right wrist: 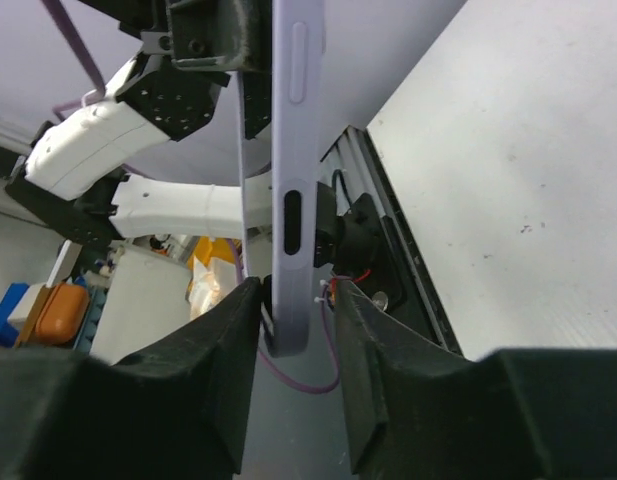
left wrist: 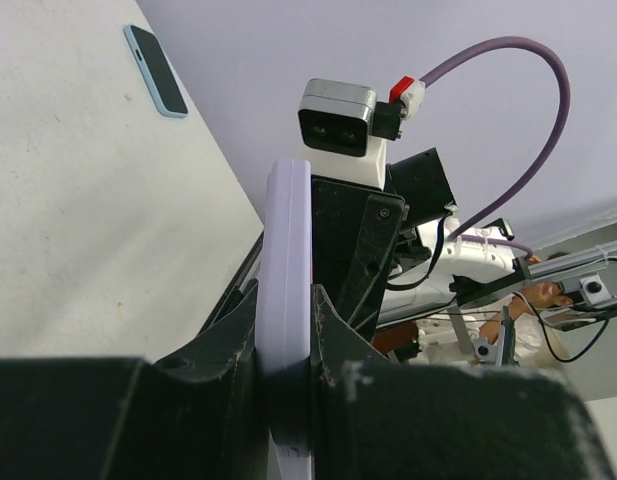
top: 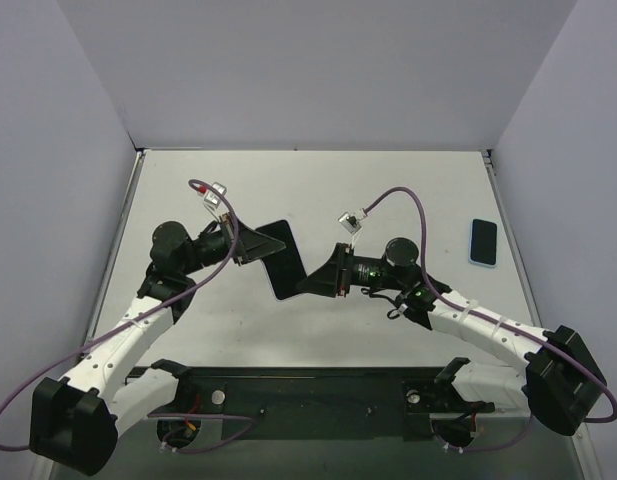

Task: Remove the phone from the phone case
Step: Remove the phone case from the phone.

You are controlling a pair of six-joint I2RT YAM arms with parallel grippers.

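The phone case (top: 286,262) is held up over the middle of the table (top: 388,180), lilac edge on in both wrist views (left wrist: 288,270) (right wrist: 291,150). The left gripper (top: 256,243) pinches the case's left end, its fingers (left wrist: 333,335) pressed against both faces. The right gripper (top: 313,280) is closing on the case's opposite end from the right, with the rim between its fingers (right wrist: 233,330). The two claws nearly meet across the case and cover much of it. The phone (top: 483,243) lies flat on the table, dark screen up, well to the right of the case and near the side wall. The right arm's purple cable (top: 418,215) loops between case and phone
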